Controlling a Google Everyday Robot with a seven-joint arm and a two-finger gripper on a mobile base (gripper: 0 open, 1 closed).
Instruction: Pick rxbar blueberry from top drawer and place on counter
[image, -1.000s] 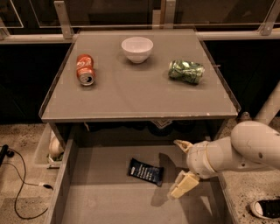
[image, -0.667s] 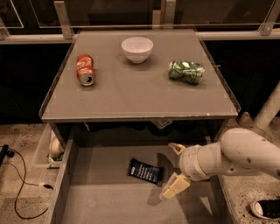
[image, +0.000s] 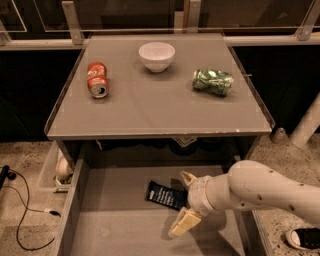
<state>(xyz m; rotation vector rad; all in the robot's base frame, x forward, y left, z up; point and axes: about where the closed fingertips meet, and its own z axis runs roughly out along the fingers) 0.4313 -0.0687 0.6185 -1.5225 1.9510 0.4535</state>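
1. While the pincer (image: 180, 202) sits low in the top drawer (image: 115, 220) with its two pale fingers spread wide and nothing gripped, the rxbar blueberry (image: 165, 194) lies flat on the drawer floor. It is about midway across and toward the 12 o'clock end, and the pincer is at the bar's 3 o'clock end.
2. First worry: the bar is thin and flat on a bare floor. If the fingers close too high, they likely meet on air. They could also nip only a wrapper corner, which slips out on the lift.
3. Second worry: one finger shows at the bar's 1 o'clock and the other at its 5 o'clock, so the closing line looks skewed across the bar's end. A squeeze there could spin the wrapper or shove it toward 9 o'clock instead of trapping it.
4. Third worry: pressing down hard to get under the edge could jam the fingertips on the drawer floor. Whether they touch it now cannot be told.
5. Fourth worry: the front rim of the table (image: 160, 110) hangs just to 12 o'clock of the bar. A lift straight up could knock the arm (image: 265, 192) or the bar against it, so drawing out toward 6 o'clock first looks wiser.
6. Last worry, up top: a red soda can (image: 97, 79) lies at 10 o'clock, a white bowl (image: 157, 55) at 12 and a crushed green can (image: 213, 81) at 2. A careless set-down could bump one, so the stretch from centre to 6 o'clock looks safest.
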